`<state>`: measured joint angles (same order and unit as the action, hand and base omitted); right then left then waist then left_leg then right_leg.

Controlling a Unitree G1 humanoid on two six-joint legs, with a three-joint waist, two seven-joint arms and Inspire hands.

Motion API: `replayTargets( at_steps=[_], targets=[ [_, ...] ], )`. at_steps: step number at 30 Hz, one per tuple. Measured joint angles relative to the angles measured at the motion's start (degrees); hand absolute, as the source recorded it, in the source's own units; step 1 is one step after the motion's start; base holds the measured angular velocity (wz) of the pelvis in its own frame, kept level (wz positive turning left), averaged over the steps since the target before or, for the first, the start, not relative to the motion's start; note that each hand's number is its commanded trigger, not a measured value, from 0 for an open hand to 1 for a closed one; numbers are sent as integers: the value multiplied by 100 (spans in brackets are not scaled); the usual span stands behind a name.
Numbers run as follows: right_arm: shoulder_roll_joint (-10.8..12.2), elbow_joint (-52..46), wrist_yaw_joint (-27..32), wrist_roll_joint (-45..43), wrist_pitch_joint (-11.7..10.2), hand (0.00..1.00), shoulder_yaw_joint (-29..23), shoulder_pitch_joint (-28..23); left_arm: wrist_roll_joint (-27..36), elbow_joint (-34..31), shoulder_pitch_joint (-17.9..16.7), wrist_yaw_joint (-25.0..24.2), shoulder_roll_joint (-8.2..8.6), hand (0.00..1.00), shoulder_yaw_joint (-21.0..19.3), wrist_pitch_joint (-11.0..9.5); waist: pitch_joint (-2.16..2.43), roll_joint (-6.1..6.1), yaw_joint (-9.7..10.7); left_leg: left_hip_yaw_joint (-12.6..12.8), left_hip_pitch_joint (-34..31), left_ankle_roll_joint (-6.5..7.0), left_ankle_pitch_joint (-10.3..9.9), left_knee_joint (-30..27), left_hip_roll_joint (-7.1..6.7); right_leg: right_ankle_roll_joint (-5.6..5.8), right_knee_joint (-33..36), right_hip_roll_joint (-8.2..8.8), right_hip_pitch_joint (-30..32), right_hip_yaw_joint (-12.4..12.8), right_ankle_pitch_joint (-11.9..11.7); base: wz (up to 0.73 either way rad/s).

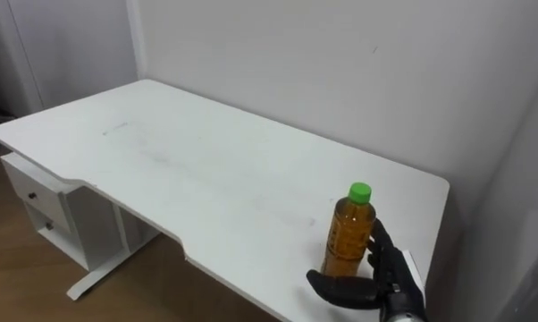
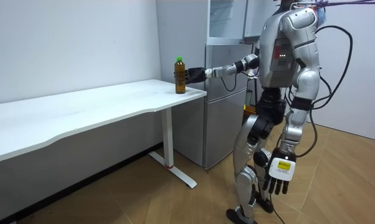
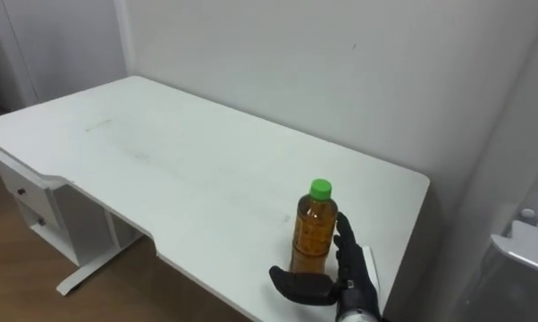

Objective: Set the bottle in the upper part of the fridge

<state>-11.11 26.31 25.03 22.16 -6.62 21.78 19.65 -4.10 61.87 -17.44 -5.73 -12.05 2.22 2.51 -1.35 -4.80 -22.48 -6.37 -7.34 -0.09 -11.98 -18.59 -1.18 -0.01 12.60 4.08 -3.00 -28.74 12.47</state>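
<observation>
The bottle [image 1: 349, 234] stands upright on the white tabletop [image 1: 206, 170], close to its near right corner, with amber liquid inside and a green cap [image 1: 360, 190] on top. The right hand [image 1: 390, 277] reaches in from the lower right and cups the bottle's lower half: the thumb crosses in front near the base, while the fingers [image 1: 379, 243] rise along the far right side of the bottle, but the hand is still open around it. The bottle's base rests on the tabletop. In the room view the robot stands upright on the wooden floor [image 2: 337, 186] just beside the grey fridge [image 2: 228, 99], which stands at the end of the tabletop, and its right arm stretches out level towards the room view's left to meet the bottle at the corner. The left hand [image 2: 278, 180] hangs low at the robot's side, fingers loose and spread, holding nothing. Under the far left end of the tabletop sits a white drawer unit [image 1: 37, 201], and a plain pale wall [image 1: 340, 72] runs behind the tabletop's far edge.
</observation>
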Motion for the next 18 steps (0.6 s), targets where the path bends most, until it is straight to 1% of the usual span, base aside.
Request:
replayTargets(
  at_steps=[4,6,8,13,16,18],
  targets=[
    [-2,5,42,1,-37,0,-2,32,8,1,-4,-3,-16,0,-11,-4,-20,-29,-5,-15,-13,1,1,1,-9,2,-1,7,0,-26,1,0],
    [-2,161,51,58,-150,0,-1,83,22,1,-12,0,-29,0,-47,-4,-31,-52,-11,-15,-21,2,1,1,-13,3,-15,7,0,-27,2,0],
    [-9,346,60,139,-155,0,-2,139,20,0,-13,3,-32,0,-80,-4,-36,-66,-20,-15,-35,3,2,0,-14,3,-20,8,1,-27,2,0],
    [-9,494,63,231,-155,0,-1,148,19,-4,-15,9,-49,0,-97,-4,-24,-86,-28,-26,-63,3,3,-1,-19,3,-66,-6,0,-37,2,1],
    [-12,494,70,231,-155,0,-2,148,19,-6,-14,16,-70,0,-105,-4,-22,-85,-37,-67,-97,2,3,-15,-23,3,-83,-11,-1,-89,2,8],
    [-32,505,137,229,-155,0,-2,148,15,-10,-16,17,-73,0,-215,-4,-23,-83,-64,-121,-114,1,4,-16,-38,4,-85,-8,4,-134,2,12]
  ],
)
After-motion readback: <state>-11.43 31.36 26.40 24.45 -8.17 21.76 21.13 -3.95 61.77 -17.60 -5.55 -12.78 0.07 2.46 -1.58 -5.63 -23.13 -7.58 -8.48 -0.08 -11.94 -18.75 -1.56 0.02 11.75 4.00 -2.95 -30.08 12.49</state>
